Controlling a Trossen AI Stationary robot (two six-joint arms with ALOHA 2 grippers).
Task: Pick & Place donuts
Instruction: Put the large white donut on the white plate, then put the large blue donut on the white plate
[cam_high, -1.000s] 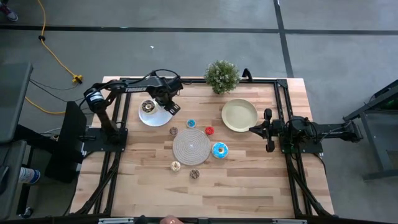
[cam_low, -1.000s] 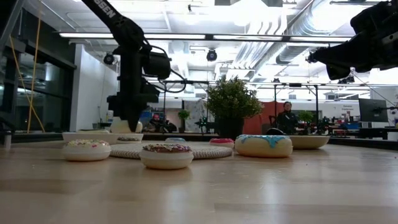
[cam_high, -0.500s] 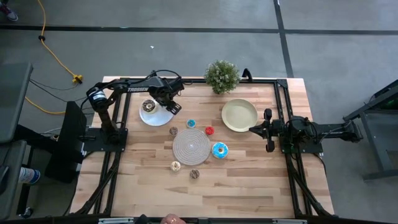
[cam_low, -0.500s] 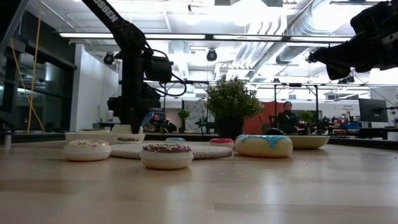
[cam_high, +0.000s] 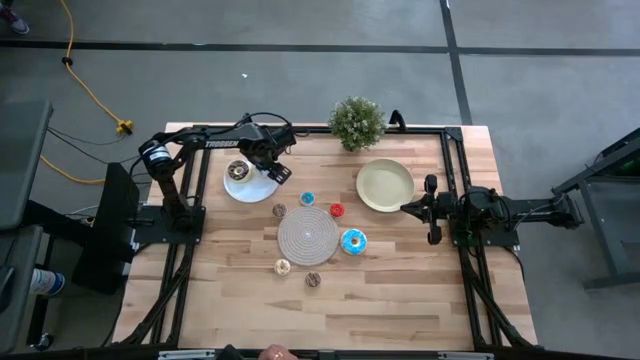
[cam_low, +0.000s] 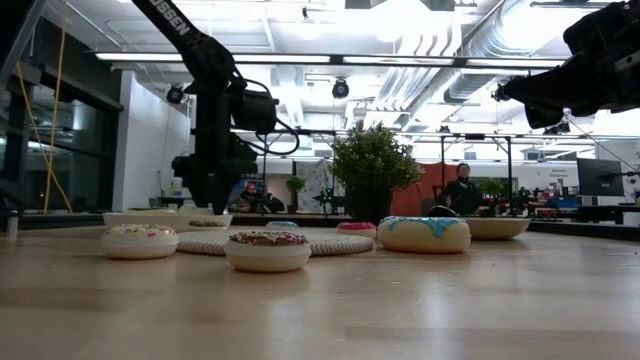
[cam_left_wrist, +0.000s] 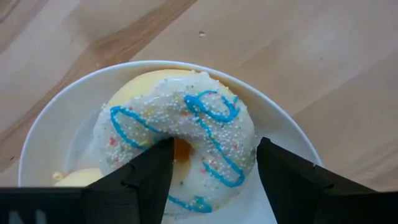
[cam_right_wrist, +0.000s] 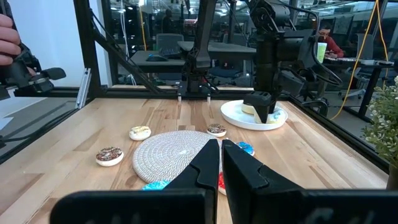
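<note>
Donut, white-iced with blue drizzle (cam_left_wrist: 180, 140): lies on white plate (cam_high: 250, 187), straddled by left pincer (cam_left_wrist: 211, 165), fingers spread wide. Release step judged in hand; a lift clear is called for next.

past your right gripper (cam_right_wrist: 221, 163), its fingers pressed together, you see the woven mat (cam_right_wrist: 174, 152). six donuts (cam_right_wrist: 140, 132) lie around the mat; beyond it the left gripper (cam_right_wrist: 261, 112) stands over the white plate (cam_right_wrist: 252, 117).
</note>
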